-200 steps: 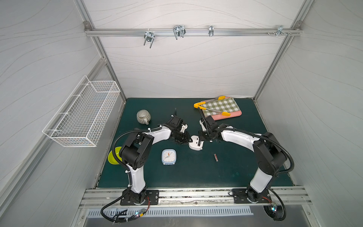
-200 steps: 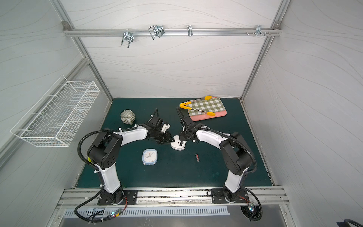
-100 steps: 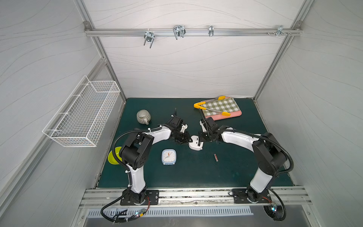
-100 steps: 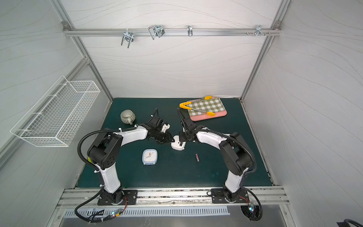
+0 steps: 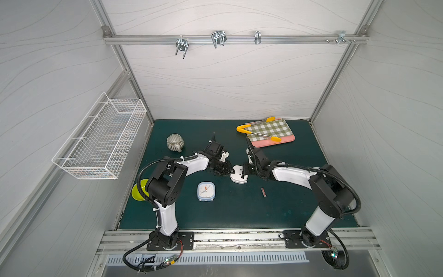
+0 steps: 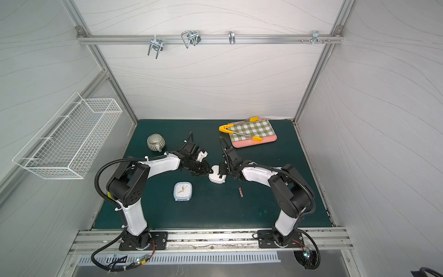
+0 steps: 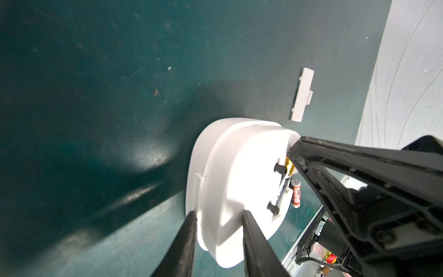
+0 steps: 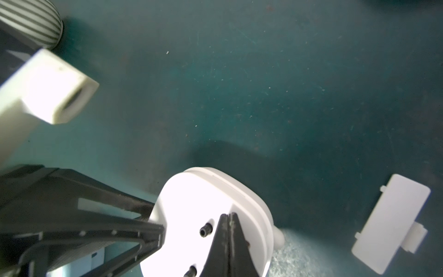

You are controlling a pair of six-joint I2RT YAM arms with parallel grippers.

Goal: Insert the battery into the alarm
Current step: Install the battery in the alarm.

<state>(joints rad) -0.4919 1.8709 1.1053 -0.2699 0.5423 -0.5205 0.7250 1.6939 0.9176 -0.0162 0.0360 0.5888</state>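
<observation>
a: left gripper [image 7: 219, 217]?
b: part-way closed, one finger on each side of the white alarm [image 7: 230, 182], pinching its rim.
a: where does the alarm sit?
b: mid-table on the green mat [image 5: 239, 211], back side up, between the two arms in both top views. cannot tell whether it lies flat or is tipped a little.
a: right gripper [image 8: 229, 217]?
b: clenched, fingers pressed together. its tip rests on the alarm's back at the edge of the battery slot, beside two small black knobs [image 7: 280, 167].
a: the battery [image 5: 263, 192]?
b: loose on the mat, near the alarm on the right arm's side, apart from both grippers. its red label shows past the alarm's edge in the left wrist view.
a: inside the slot?
b: a gold glint under the right tip, and i cannot tell what it is. that tip covers most of the slot. the alarm's face is turned down, hidden.
a: the slot's cover?
b: a white lid [image 8: 390, 230] lies flat on the mat near the alarm. i can't make it out in the top views.
a: surroundings?
b: blue clock [image 5: 206, 191] face-up near the alarm, toward the left arm's base. striped cup [image 5: 175, 142] further back. green bowl [image 5: 140, 193] partly behind the left arm. yellow tongs [image 5: 257, 133] on a checked cloth [image 5: 273, 127] over a pink tray [image 5: 275, 143], well apart at the back. wire basket [image 5: 103, 139] on the left wall.
</observation>
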